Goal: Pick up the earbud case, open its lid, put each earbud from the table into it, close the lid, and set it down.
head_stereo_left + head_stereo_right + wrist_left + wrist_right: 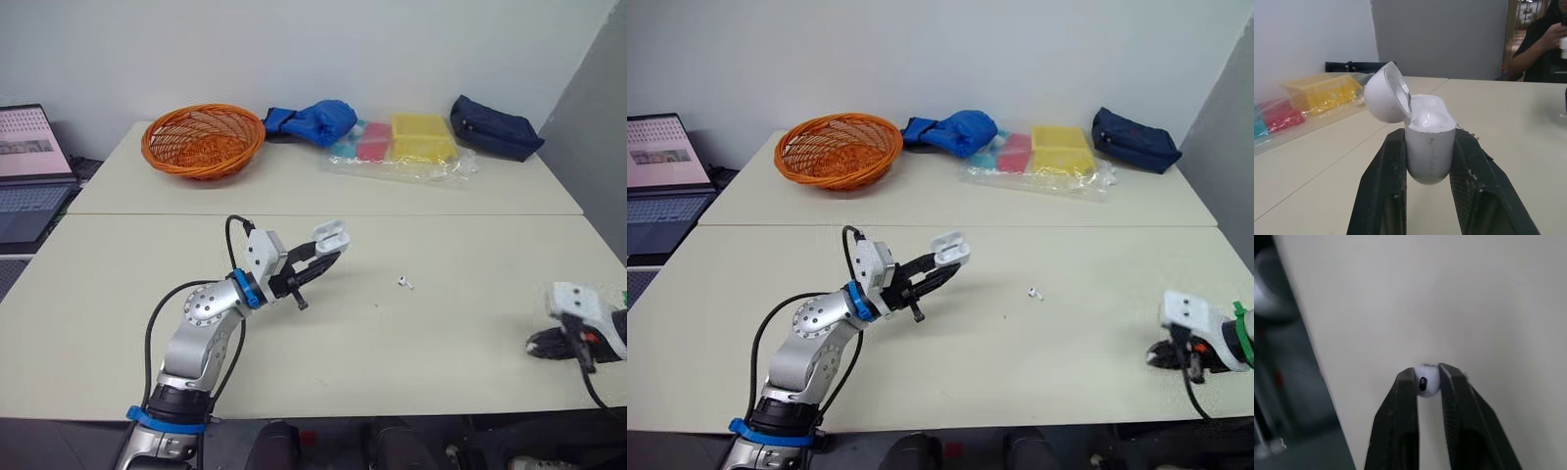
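Earbud case (1430, 147) lid-open, clamped in left gripper (946, 268) | right gripper (1428, 373) pinches earbud (1425, 383) at table (441, 343) 4 o'clock edge | second earbud (405, 283) lies 3 o'clock of case

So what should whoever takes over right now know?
Left gripper: shut on the earbud case, held above the table, lid open.
Right gripper: shut on one earbud, near the table's right front edge.
Second earbud lies on the table between the grippers.
Done: case picked up, lid opened.
To do: seat both earbuds, close lid, set case down.
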`<control>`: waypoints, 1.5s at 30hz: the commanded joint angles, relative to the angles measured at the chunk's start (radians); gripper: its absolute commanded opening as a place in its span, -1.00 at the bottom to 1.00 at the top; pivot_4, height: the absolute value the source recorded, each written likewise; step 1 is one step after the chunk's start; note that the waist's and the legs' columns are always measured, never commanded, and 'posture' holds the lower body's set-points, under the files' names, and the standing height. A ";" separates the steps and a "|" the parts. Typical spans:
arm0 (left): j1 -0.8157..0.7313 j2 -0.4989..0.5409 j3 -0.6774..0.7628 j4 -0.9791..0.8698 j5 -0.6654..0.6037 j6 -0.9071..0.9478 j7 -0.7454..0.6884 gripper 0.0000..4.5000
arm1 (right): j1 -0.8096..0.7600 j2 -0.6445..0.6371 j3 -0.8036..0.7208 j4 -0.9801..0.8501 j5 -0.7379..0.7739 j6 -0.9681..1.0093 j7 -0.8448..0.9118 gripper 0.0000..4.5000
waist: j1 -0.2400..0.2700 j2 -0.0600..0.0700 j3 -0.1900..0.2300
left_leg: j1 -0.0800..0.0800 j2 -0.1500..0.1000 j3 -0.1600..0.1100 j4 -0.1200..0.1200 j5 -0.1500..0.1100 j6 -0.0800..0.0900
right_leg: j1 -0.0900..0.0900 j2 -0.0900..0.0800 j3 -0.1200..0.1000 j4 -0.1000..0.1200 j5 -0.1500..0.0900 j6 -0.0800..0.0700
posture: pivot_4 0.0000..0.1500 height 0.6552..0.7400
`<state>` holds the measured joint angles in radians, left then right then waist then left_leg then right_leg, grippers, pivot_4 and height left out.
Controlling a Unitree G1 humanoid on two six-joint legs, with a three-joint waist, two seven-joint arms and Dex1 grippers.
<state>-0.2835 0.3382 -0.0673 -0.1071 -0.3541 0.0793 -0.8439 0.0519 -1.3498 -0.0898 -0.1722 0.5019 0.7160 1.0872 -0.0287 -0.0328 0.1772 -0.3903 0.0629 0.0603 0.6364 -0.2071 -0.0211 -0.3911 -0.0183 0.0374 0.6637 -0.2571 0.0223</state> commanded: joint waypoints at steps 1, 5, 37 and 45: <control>-0.014 -0.009 0.000 -0.014 -0.014 -0.024 -0.006 -0.64 | -0.033 0.074 -0.123 -0.141 0.094 0.354 -0.191 -0.88 | 0.001 0.000 0.000 | -0.001 -0.001 -0.001 0.000 0.000 0.000 | 0.000 0.000 -0.001 0.000 0.000 0.000 | 1.00 1.00; -0.026 -0.009 0.000 -0.004 -0.012 -0.025 -0.013 -0.64 | -0.247 0.353 -0.216 -0.146 0.034 0.799 -0.484 -0.88 | -0.004 -0.003 -0.001 | -0.006 -0.002 -0.001 0.004 0.000 0.000 | -0.004 0.006 0.000 -0.001 0.001 0.001 | 1.00 1.00; -0.018 -0.007 -0.009 -0.004 -0.013 -0.025 -0.022 -0.64 | -0.548 0.324 -0.232 0.212 0.609 0.898 -0.959 -0.15 | -0.003 -0.002 -0.002 | -0.028 -0.001 0.001 0.007 -0.002 0.004 | -0.024 0.014 0.004 -0.002 0.007 0.009 | 1.00 1.00; -0.015 -0.016 -0.008 -0.001 -0.010 -0.029 -0.022 -0.64 | -0.377 0.087 -0.008 -0.055 0.356 0.465 -0.430 -0.15 | 0.002 0.000 -0.002 | -0.035 0.000 0.000 0.006 -0.002 0.004 | -0.031 0.015 0.003 -0.003 0.007 0.009 | 1.00 1.00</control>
<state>-0.2947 0.3252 -0.0811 -0.0786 -0.3535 0.0703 -0.8638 -0.3514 -1.2094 -0.1224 -0.1630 0.9418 1.3448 0.5035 -0.0265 -0.0329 0.1754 -0.4260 0.0621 0.0602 0.6422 -0.2095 -0.0167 -0.4224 -0.0040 0.0401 0.6602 -0.2508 0.0321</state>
